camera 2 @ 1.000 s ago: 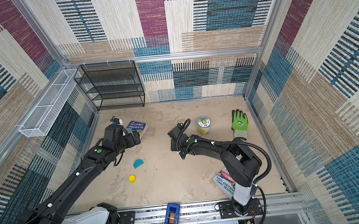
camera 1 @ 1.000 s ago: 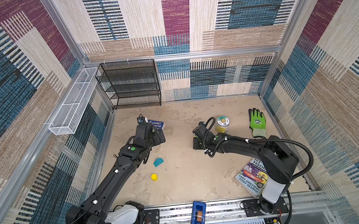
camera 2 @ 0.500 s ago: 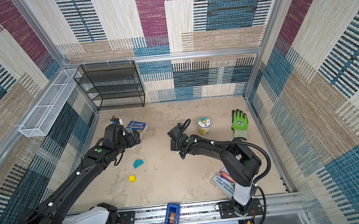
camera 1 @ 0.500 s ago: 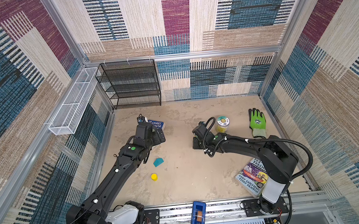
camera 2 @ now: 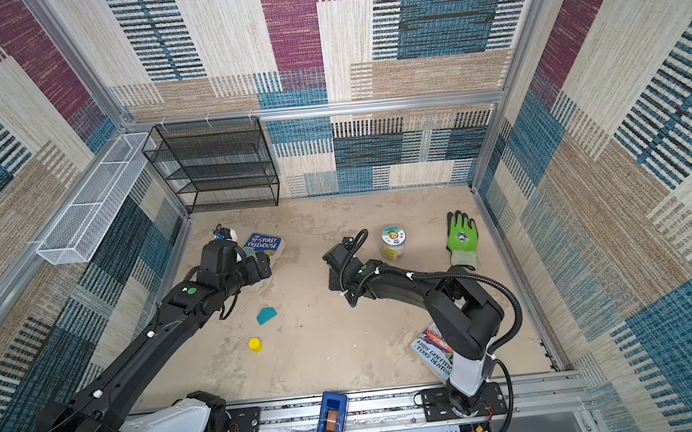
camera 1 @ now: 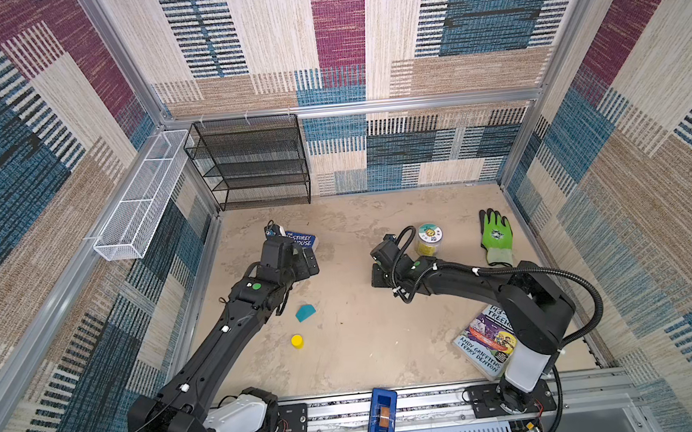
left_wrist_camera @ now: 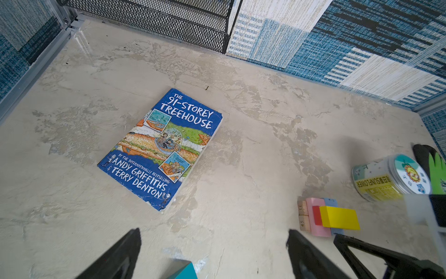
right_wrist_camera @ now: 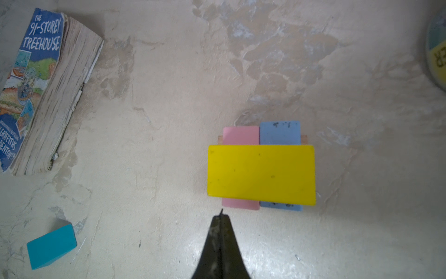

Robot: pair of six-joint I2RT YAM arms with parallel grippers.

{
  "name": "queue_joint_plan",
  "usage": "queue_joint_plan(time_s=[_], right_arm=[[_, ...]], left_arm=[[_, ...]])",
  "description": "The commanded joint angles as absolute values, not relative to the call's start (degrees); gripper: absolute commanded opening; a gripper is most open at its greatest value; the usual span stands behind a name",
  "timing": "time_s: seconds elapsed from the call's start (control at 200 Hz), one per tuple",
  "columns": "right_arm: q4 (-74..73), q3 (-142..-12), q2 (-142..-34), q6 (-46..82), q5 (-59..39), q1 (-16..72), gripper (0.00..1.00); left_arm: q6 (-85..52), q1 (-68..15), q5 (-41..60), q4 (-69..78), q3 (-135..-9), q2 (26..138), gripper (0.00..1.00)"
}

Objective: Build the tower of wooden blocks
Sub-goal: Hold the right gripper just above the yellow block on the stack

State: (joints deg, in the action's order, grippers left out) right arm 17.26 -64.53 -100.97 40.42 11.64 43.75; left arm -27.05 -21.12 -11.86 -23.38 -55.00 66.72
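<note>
- Six blocks stand in the tower (left_wrist_camera: 328, 217). Two plain wood slabs (left_wrist_camera: 303, 216) lie at the bottom, with a pink slab (right_wrist_camera: 240, 135) and a light blue slab (right_wrist_camera: 280, 132) side by side across them. A red slab (left_wrist_camera: 316, 215) comes next, with a yellow slab (right_wrist_camera: 261, 175) on top.
- The right tool (right_wrist_camera: 220, 216) is pressed together and holds nothing. The tower sits just ahead of its tips, not touching them.
- The left tool (left_wrist_camera: 213, 235) is spread wide and empty, and the tower stands well off to one side of it.
- Two pieces lie loose on the tabletop (camera 1: 366, 349). The teal house-shaped piece (camera 1: 305, 312) is close under the left tool, and the yellow cylinder (camera 1: 297, 341) is further back along that arm.
- To my eye the build is mostly done. The cylinder and the teal roof are left, and the left tool looks better placed to fetch them.
</note>
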Motion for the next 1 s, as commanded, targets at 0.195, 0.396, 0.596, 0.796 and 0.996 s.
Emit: queue_joint_plan(time_s=[0.195,0.396,0.596,0.796,0.996], right_arm=[[15.73,-64.97,-100.81,41.11,12.84,43.76,0.0],[15.56,-65.13,-100.98,41.05,12.97,43.76,0.0],[15.3,-65.11,-101.07,41.28,13.27,43.71,0.0],[15.12,-65.05,-101.16,41.51,13.36,43.72,0.0],[15.09,-65.21,-101.43,41.62,13.51,43.72,0.0]], left_arm=[[-27.14,-20.92,-11.6,-22.48,-54.93,66.97,0.99],[-27.24,-20.77,-11.44,-22.36,-54.93,67.06,0.99],[-27.16,-20.74,-11.34,-22.41,-54.95,67.14,0.99],[-27.33,-20.57,-11.25,-22.4,-54.91,67.18,0.99],[-27.33,-20.48,-11.25,-22.5,-54.92,67.15,0.99]])
